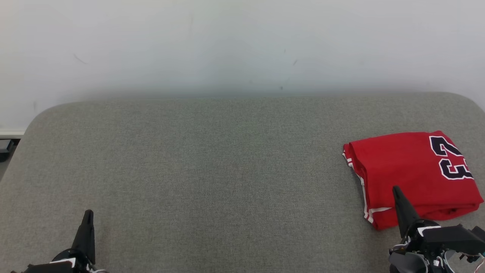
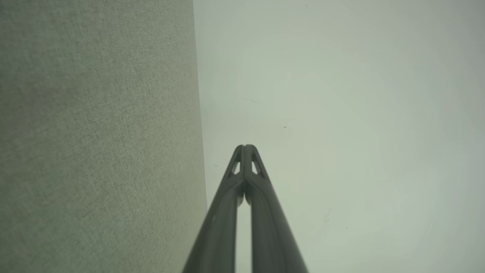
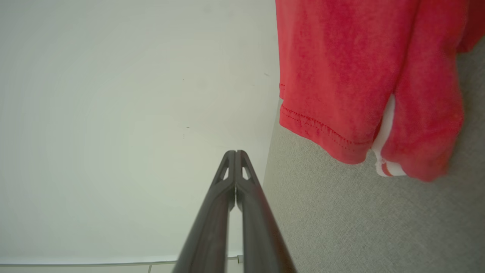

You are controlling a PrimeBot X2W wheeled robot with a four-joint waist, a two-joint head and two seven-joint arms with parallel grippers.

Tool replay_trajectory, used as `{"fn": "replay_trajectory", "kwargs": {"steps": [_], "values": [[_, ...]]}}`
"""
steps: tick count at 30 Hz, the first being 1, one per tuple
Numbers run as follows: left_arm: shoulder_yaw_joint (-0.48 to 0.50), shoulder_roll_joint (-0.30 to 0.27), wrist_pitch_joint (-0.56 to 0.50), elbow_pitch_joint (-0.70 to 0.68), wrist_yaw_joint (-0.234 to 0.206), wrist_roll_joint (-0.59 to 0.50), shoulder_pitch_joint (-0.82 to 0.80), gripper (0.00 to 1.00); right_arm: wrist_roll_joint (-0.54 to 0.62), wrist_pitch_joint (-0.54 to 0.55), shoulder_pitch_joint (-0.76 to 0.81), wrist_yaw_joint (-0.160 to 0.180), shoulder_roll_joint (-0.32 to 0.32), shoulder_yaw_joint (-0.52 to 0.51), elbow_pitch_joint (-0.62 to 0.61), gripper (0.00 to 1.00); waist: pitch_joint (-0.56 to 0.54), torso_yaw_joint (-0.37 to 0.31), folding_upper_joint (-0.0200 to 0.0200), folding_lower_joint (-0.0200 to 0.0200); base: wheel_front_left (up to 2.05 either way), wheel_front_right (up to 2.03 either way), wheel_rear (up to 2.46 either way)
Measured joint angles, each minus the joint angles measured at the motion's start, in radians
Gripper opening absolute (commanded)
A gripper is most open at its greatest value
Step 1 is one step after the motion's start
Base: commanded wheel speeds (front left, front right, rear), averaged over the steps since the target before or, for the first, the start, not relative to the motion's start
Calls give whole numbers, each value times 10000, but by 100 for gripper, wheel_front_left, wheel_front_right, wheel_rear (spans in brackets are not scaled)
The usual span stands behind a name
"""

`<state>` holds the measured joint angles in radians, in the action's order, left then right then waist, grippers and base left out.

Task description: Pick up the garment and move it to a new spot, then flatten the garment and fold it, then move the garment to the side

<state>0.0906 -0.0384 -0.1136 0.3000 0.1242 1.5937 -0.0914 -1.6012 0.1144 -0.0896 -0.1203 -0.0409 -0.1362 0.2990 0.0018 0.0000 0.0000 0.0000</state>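
A red garment [image 1: 411, 172] with white trim and a dark number lies folded into a compact rectangle at the right side of the grey cushioned surface [image 1: 227, 170]. My right gripper [image 1: 396, 189] stands at the lower right, shut and empty, its tip in front of the garment's near edge. In the right wrist view the shut fingers [image 3: 235, 152] point past the garment's hem [image 3: 341, 94], which lies to their right, apart from them. My left gripper [image 1: 88, 213] is shut and empty at the lower left, far from the garment; its closed tips [image 2: 245, 147] point toward the wall.
A pale wall [image 1: 242, 45] rises right behind the grey surface. The surface's rounded left corner [image 1: 38, 113] drops off to a floor strip with a dark object [image 1: 5, 146]. The garment lies near the right edge.
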Motion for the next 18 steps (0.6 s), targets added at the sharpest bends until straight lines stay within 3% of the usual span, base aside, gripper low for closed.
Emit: {"fn": "replay_trajectory", "kwargs": {"steps": [18], "values": [[-2, 2, 0, -4, 0, 0, 0, 0, -2, 0, 0, 0, 0, 4, -12, 0, 0, 0, 0, 0, 0, 0, 0]]}}
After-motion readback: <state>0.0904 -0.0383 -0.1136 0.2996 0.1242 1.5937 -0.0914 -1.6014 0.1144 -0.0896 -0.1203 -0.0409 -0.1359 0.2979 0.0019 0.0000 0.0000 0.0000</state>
